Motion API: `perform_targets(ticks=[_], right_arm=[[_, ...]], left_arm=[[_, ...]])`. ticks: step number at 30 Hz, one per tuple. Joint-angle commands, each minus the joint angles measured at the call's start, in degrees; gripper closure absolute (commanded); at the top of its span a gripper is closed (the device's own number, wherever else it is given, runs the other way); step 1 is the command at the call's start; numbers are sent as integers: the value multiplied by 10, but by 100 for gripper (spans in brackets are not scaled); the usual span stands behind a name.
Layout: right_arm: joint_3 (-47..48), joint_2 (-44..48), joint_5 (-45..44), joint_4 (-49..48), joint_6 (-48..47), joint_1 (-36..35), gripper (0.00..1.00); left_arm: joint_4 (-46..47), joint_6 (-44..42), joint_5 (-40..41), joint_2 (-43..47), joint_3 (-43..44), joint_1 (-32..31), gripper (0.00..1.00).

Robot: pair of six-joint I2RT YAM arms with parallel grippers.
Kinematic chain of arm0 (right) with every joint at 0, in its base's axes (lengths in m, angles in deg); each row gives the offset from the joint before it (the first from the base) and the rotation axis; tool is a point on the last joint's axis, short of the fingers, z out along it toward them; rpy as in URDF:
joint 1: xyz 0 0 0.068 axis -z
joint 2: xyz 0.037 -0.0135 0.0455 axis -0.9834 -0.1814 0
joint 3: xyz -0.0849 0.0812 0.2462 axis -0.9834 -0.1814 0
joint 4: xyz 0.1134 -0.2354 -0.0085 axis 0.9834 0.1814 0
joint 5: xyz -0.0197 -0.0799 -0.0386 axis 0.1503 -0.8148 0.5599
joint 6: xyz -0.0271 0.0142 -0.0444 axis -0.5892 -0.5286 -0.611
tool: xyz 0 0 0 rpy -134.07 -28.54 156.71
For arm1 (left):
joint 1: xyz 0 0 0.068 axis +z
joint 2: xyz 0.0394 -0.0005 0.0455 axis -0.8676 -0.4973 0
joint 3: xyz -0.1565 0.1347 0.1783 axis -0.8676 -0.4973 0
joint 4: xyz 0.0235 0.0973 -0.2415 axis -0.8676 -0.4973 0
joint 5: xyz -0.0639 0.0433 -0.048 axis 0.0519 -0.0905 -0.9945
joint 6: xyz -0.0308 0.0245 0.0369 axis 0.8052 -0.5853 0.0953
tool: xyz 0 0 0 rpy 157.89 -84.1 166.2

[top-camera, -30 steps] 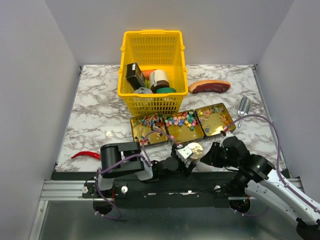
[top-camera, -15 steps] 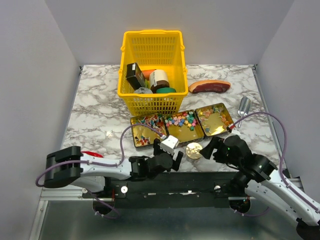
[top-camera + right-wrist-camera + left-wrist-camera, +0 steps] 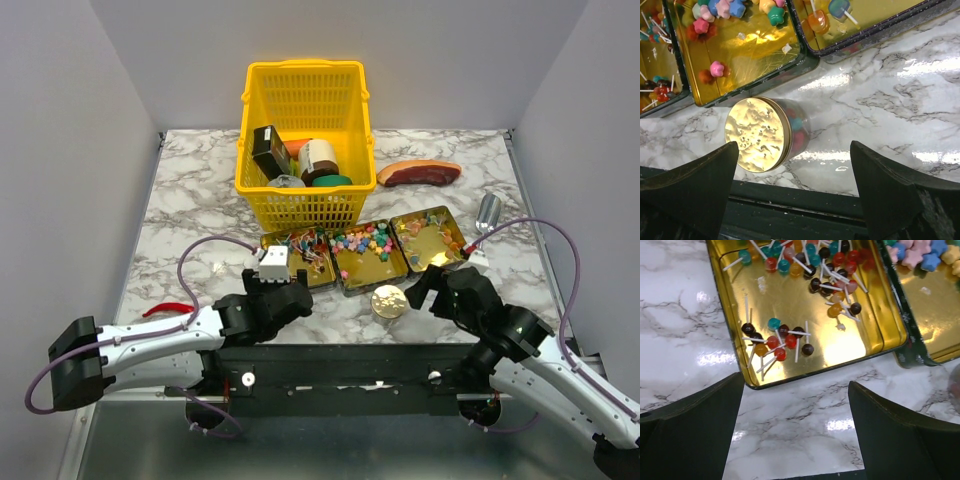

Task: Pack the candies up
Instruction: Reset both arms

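The left end effector (image 3: 795,435) is spread wide and empty above the near rim of the left tin (image 3: 860,340). The right end effector (image 3: 795,197), likewise released, hovers over a gold-lidded jar (image 3: 760,135) standing on the marble bench (image 3: 890,100). The candies (image 3: 791,341), glossy ball lollipops on white sticks, lie in that shiny gold tin.

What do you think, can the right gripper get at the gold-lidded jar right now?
Probably yes: the right gripper hangs open right over the jar, which stands upright on the table, with nothing between them.
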Motion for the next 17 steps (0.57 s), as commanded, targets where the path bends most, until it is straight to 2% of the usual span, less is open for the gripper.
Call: perform_targets(ticks=[1, 6, 17], right_arm=[[3, 4, -39, -3, -4, -3, 0], [4, 5, -41, -3, -5, -3, 0], [3, 1, -38, -3, -6, -3, 0]], left_arm=[[-70, 42, 48, 11, -9, 5, 1], [-94, 47, 72, 17, -10, 7, 1], [-77, 36, 70, 74, -30, 7, 1]])
